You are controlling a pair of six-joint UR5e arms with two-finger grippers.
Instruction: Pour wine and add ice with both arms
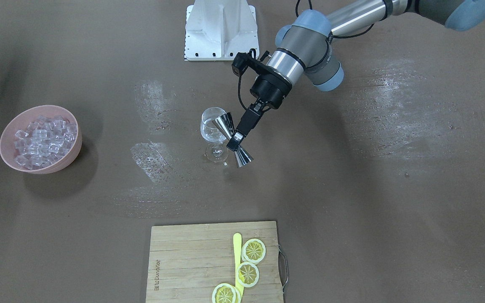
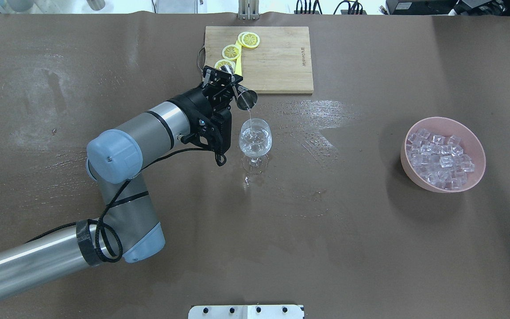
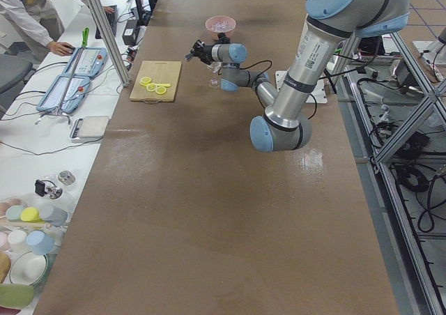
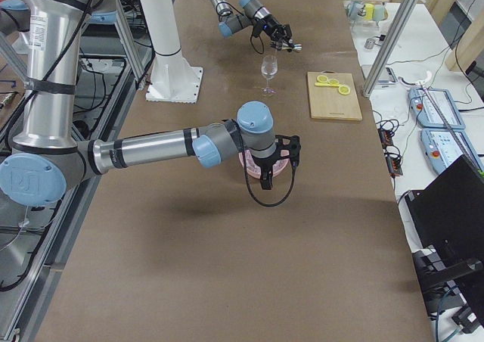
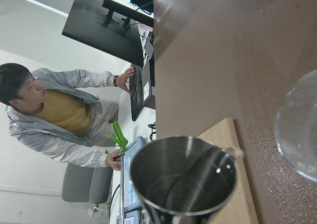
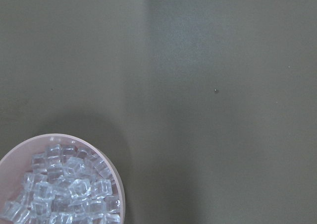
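One jigger [image 1: 224, 123] pinched at its waist by left gripper [image 1: 235, 143], frame centre | wine [image 2: 249, 116] apparently trickling into glass [image 2: 255, 141] | ice [image 1: 42, 141] far left in bowl [image 1: 72, 153], near right gripper [image 4: 266, 179], fingers wide open

Jigger [image 1: 242, 156]: polished metal. Wine glass [image 2: 255, 141]: clear, glossy. Ice [image 2: 438, 161]: glossy, transparent. Bowl [image 2: 441, 188]: matt pink plastic. Cutting board [image 2: 277, 66]: bare wood.

light: bright, even, overhead | shadows: soft dark pools beside pink bowl [image 1: 40, 139], under left arm [image 2: 162, 119] | glare: white sheen on wet desk [image 2: 370, 243] patches | focus: wrist view's wine glass [image 5: 299, 130] soft-edged, steel measure [image 5: 183, 179] sharp
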